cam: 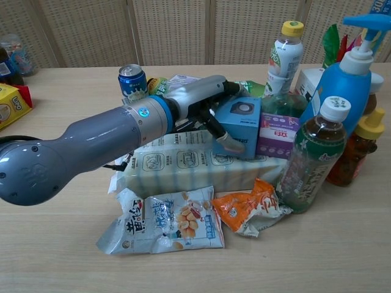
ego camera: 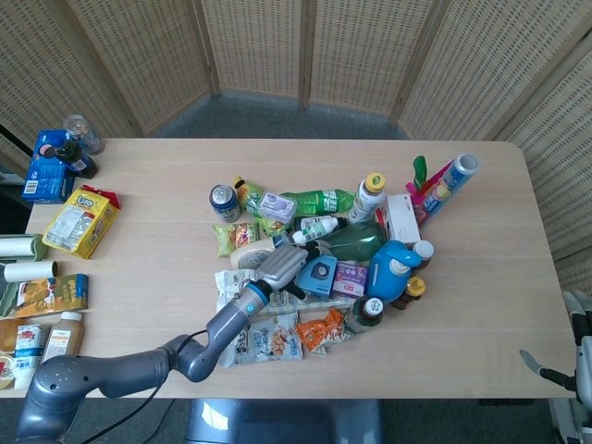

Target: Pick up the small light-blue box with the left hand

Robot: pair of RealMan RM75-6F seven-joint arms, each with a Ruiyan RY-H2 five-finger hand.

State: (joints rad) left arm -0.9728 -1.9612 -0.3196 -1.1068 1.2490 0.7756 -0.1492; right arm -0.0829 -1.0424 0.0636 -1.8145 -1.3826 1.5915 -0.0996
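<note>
The small light-blue box (cam: 245,121) with a round dark print stands tilted on a white wipes pack (cam: 174,163), in the middle of a pile of groceries. My left hand (cam: 204,101) grips it from its left side: the thumb (cam: 223,139) lies across the front face and the fingers (cam: 231,89) reach over the top edge. From the head view the same hand (ego camera: 282,265) sits against the box (ego camera: 321,275). My right hand (ego camera: 575,359) hangs past the table's near right corner, fingers apart and holding nothing.
A purple box (cam: 276,132) leans against the blue box's right side. A brown tea bottle (cam: 313,163) and a blue pump bottle (cam: 357,72) stand close on the right. Snack bags (cam: 165,227) lie in front, a can (cam: 132,82) behind. More packets (ego camera: 81,220) line the table's left edge.
</note>
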